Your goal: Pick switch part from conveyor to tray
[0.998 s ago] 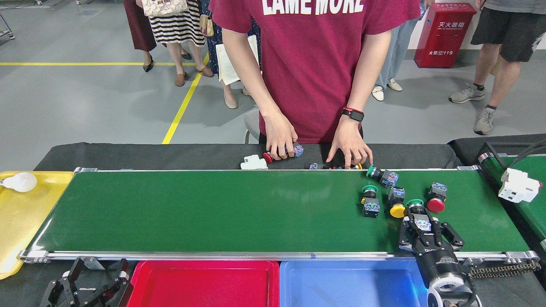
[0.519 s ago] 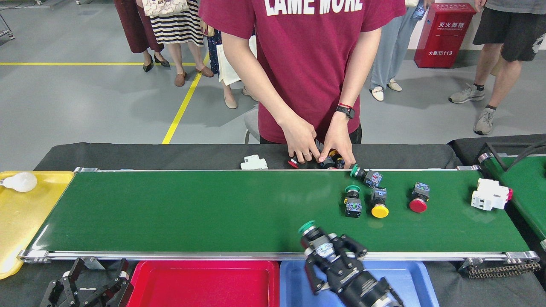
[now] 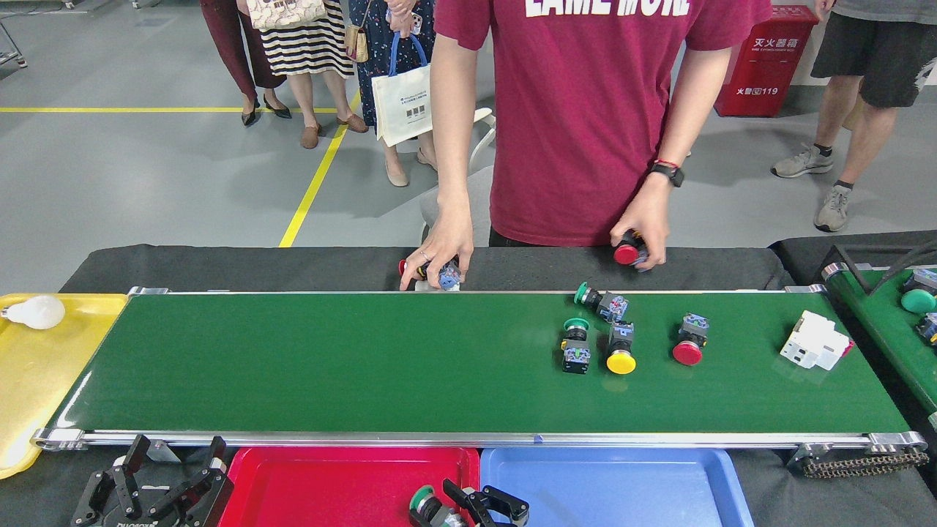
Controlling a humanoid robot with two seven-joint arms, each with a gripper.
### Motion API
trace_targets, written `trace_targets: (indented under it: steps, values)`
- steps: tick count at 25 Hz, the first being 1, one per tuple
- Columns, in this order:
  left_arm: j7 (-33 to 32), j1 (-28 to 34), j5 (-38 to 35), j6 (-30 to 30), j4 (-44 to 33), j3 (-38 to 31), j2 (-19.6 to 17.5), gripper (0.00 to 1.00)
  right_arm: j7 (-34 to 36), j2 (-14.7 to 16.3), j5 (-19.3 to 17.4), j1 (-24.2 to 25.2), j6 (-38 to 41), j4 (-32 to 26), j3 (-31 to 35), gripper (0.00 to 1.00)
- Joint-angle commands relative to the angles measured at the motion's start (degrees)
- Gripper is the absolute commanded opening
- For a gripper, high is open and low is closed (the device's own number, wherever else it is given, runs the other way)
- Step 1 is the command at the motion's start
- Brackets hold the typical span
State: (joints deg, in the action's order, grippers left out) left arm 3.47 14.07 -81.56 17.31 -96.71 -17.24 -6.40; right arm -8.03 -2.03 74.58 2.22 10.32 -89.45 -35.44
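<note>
The dark-green conveyor (image 3: 366,366) spans the view. On its right half lie several switch parts: a green-capped one on its side (image 3: 599,300), a green one (image 3: 576,345), a yellow one (image 3: 621,353) and a red one (image 3: 689,342). At the bottom edge my right gripper (image 3: 468,509) is letting go of a green-capped switch part (image 3: 423,502), over the right end of the red tray (image 3: 329,483); most of the gripper is cut off by the frame. My left gripper (image 3: 176,461) rests open at bottom left, off the belt, holding nothing.
A white breaker block (image 3: 812,348) lies near the belt's right end. A blue tray (image 3: 622,483) adjoins the red one. A yellow tray (image 3: 36,380) with a bulb (image 3: 33,312) sits left. A person's hands (image 3: 439,260) handle parts behind the belt. A second belt (image 3: 897,322) stands right.
My right gripper carried the green-capped switch part off the belt, leftward and toward me, to above the red tray. The parts on the belt drifted left. The person's hands shifted.
</note>
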Motion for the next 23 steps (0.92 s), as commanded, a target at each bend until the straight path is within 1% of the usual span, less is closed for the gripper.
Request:
trace_targets:
  steps: [1,4,5,7,8,11,13,15,17,20,21,23]
  values:
    - [0.0,-0.4,-0.2,0.2,-0.8,0.2,-0.1,1.00,-0.4,-0.4,-0.1,-0.9,-0.3,-2.1,0.2,0.98]
    - [0.0,-0.4,-0.2,0.1,-0.8,0.8,0.0,1.00,-0.5,-0.3,-0.2,-0.7,-0.7,-6.1,0.6,0.98]
    - [0.0,-0.4,-0.2,0.1,-0.8,0.8,0.0,1.00,-0.5,-0.3,-0.3,-0.8,-0.7,-7.7,1.9,0.98]
    - [0.0,-0.4,-0.2,0.1,-0.9,0.8,0.0,1.00,-0.4,-0.6,-0.2,-0.8,-0.8,-10.1,6.9,0.98]
    - [0.0,-0.4,-0.2,0.1,-0.9,0.8,0.0,1.00,-0.3,-1.1,-0.3,-1.1,-0.8,-10.8,10.6,0.97]
    - [0.0,-0.4,-0.2,-0.1,-0.9,1.1,0.2,1.00,0.0,-4.0,-0.2,-1.7,-0.8,-10.8,20.7,0.97]
    - [0.0,-0.4,-0.2,-0.1,-1.6,2.3,0.3,1.00,1.5,-3.8,-0.2,-1.5,-0.7,-10.8,26.9,0.97]
    - [-0.4,-0.4,-0.2,-0.3,-2.5,5.6,0.2,1.00,3.8,-3.5,-0.3,-0.8,-0.7,-10.8,30.9,0.97]
    - [-2.0,-0.4,-0.3,-0.6,-3.7,10.1,0.4,1.00,4.9,-2.5,-0.2,1.6,-0.7,-10.9,35.8,0.97]
    - [-4.5,-2.6,-2.0,-2.3,-4.6,18.1,3.0,1.00,4.9,-2.2,-0.2,3.1,-0.8,-10.9,41.1,0.97]
    - [-5.2,-4.1,-4.6,-3.8,-4.5,21.1,4.1,1.00,4.9,-2.3,-0.2,4.0,-0.8,-10.9,43.1,0.97]
    - [-5.8,-7.1,-10.6,-6.8,-4.3,26.5,6.9,1.00,4.9,-2.2,-0.2,6.3,-0.7,-11.2,44.8,0.97]
